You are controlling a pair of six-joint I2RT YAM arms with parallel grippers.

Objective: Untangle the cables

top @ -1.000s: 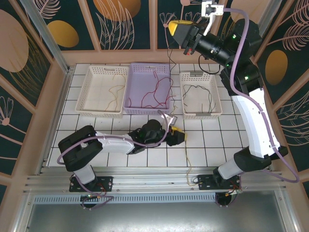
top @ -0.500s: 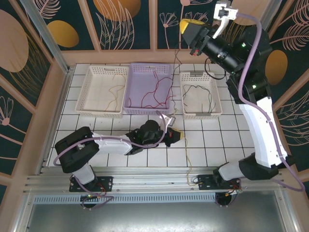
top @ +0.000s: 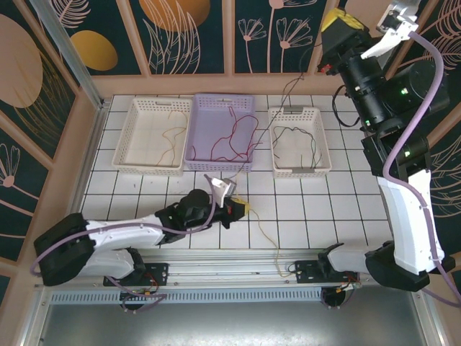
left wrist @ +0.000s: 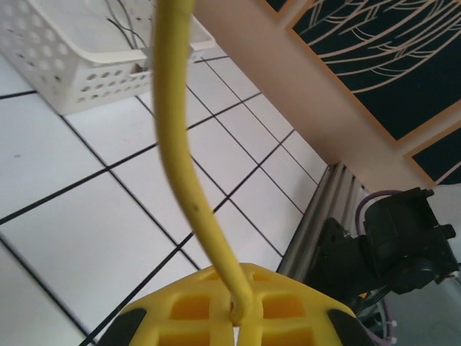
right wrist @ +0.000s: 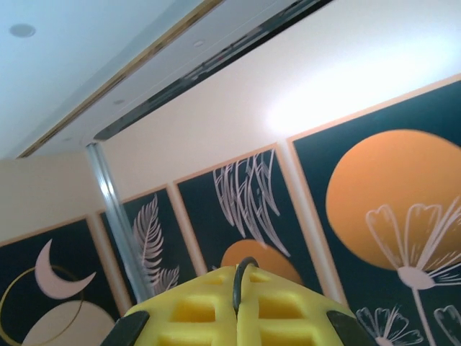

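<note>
pinched between the pressed-together yellow waffle pads (left wrist: 288, 317) of the left gripper (top: 236, 209) (left wrist: 234, 317), low over the white tiled table (top: 324, 209): a thin yellow cable (top: 268, 238) (left wrist: 176, 144), arching up from the pads in the left wrist view, trailing across the tiles toward the near edge in the top view. high at the far right, the right gripper (top: 333, 25) (right wrist: 238, 295), pads clamped on a thin black cable (right wrist: 241, 277). along the far side, three baskets in a row:
- at left, a white perforated plastic basket (top: 128, 137) with a thin yellowish cable (top: 169, 140) inside
- in the middle, a lilac plastic basket (top: 193, 130) with thin red cables (top: 238, 140)
- at right, a second white perforated basket (top: 301, 171) with thin black cables (top: 299, 137)
</note>
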